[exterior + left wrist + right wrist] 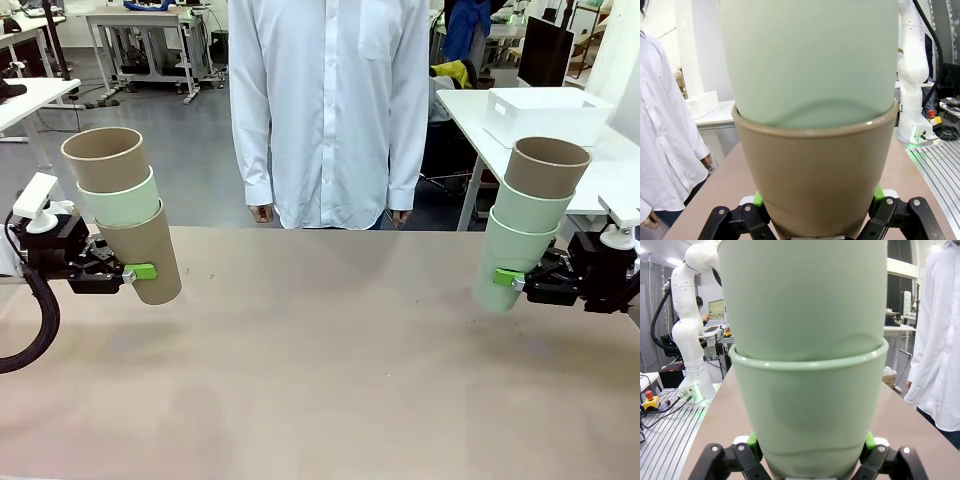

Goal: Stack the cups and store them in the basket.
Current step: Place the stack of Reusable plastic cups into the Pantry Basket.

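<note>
A tan-mint-tan stack of matte tapered cups point(118, 205) leans at the smooth brown worktop's point(320, 350) left edge, its bottom cup clamped by the left gripper point(143, 272). A mint-mint-tan stack point(527, 222) tilts at the right edge, pinched by the right gripper point(508, 278). The white plastic basket point(545, 115) sits on another table behind.

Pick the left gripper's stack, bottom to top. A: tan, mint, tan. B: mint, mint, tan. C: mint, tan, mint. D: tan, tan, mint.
A: the left gripper clamps the bottom tan cup, a mint cup nests in it, and the top tan cup sits in that.
</note>
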Robot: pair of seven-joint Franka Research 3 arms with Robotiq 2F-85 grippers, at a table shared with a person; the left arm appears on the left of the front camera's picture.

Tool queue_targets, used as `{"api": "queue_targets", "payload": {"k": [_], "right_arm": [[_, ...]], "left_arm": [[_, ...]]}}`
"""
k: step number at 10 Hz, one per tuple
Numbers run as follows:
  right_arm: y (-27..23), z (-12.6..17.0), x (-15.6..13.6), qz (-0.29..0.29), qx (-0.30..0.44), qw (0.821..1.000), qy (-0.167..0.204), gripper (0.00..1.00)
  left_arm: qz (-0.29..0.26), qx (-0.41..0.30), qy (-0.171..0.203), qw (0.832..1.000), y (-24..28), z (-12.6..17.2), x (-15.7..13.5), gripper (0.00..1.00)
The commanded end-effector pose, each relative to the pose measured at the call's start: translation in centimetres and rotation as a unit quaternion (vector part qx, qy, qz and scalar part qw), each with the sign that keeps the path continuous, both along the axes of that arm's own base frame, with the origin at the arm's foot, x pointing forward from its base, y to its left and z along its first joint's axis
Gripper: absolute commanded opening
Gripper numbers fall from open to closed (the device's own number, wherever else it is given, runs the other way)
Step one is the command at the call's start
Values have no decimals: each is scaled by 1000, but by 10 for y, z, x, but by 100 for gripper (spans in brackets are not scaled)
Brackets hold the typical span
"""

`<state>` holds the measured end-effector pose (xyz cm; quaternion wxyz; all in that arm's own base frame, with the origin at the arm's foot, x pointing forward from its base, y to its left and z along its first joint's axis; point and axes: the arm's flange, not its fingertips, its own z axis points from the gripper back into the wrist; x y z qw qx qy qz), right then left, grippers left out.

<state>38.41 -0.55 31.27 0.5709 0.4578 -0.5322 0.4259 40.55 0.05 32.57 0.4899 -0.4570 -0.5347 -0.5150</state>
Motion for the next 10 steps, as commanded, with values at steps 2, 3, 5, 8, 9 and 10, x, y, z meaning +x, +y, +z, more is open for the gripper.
{"api": "queue_targets", "payload": {"k": [2,3,5,8,9,10], "right_arm": [[2,4,1,-1,-2,1000,-5,85],[2,4,1,-1,-2,1000,-5,85],[2,4,1,-1,-2,1000,-5,85],[2,4,1,-1,-2,1000,-5,85],[2,4,1,-1,-2,1000,-5,85],[2,4,1,-1,-2,1000,-5,85]], "left_arm": [[4,-7,-6,1000,-2,4,1,85],[4,-7,-6,1000,-2,4,1,85],[4,-7,-6,1000,-2,4,1,85],[4,-7,-6,1000,-2,4,1,85],[4,-7,-6,1000,-2,4,1,85],[4,-7,-6,1000,-2,4,1,85]]}}
